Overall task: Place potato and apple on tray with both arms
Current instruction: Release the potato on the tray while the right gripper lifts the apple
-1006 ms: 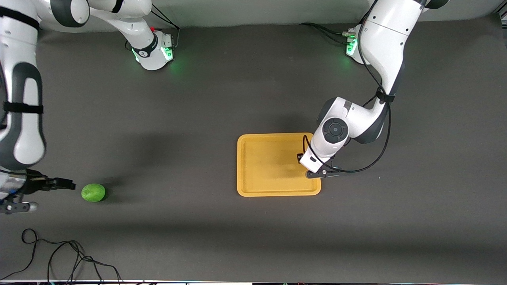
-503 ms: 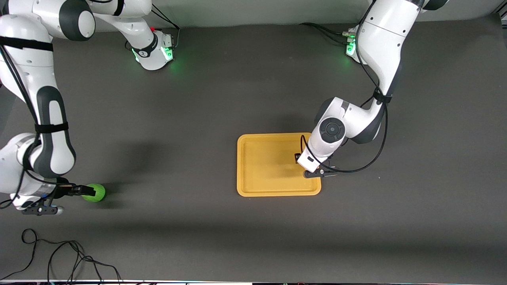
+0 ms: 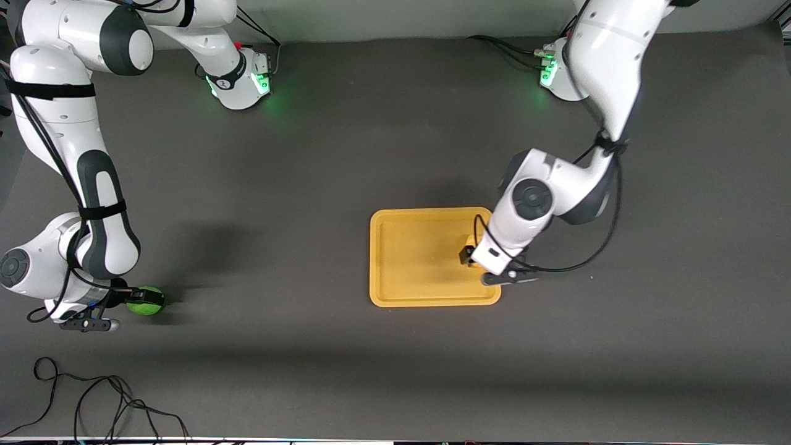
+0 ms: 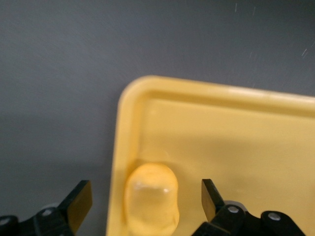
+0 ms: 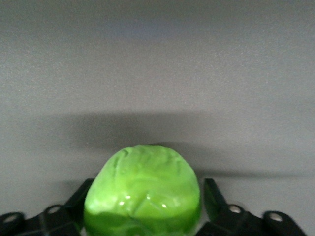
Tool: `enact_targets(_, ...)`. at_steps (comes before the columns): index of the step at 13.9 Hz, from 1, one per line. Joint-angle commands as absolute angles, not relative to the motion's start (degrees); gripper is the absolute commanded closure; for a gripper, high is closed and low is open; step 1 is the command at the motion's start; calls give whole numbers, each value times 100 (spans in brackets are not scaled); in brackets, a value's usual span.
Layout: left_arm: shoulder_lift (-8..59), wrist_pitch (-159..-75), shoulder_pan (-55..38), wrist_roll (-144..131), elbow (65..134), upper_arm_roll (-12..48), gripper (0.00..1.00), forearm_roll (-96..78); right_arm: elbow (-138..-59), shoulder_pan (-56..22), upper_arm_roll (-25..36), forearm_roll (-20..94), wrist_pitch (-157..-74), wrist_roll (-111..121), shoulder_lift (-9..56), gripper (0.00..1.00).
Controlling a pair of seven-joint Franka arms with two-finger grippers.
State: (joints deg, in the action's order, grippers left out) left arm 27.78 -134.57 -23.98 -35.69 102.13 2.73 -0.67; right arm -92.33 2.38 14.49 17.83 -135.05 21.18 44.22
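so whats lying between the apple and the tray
Nothing: in the front view only bare dark table lies between the apple and the tray.

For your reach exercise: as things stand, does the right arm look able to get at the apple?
Probably yes. The right gripper is already at the apple on the table, one finger either side of it and nothing in between.

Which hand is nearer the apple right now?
Right. The right hand has its fingers on either side of the apple; the left hand is open over the potato on the tray.
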Motion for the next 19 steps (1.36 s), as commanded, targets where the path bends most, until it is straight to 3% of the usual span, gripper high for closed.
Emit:
enact_targets(1,1839,-12623,-2242,-3482,10406,255,1,96,-9238,220,1450,1969,-13553,2390,4324,47)
enact_targets(3,1330,-11957,-1865,-2782,10415,237,1,141,-9211,194,1459,1943,-13405,2391,4176,47)
enact_targets(6,696,-11252,-1250,-1612,10441,237,1,141,-8808,176,1512,1680,-12396,2347,3658,47)
enact_targets(10,63,-10996,-591,-328,10687,237,1,141,-8298,184,1547,1047,-10946,2312,2797,47)
enact_targets(15,-53,-10093,-35,719,10118,229,1,141,-8024,115,1556,589,-9346,2050,1584,47)
enact_targets(19,0,-9888,176,1187,9792,237,1,141,-8112,-894,1556,580,-8641,654,1056,47)
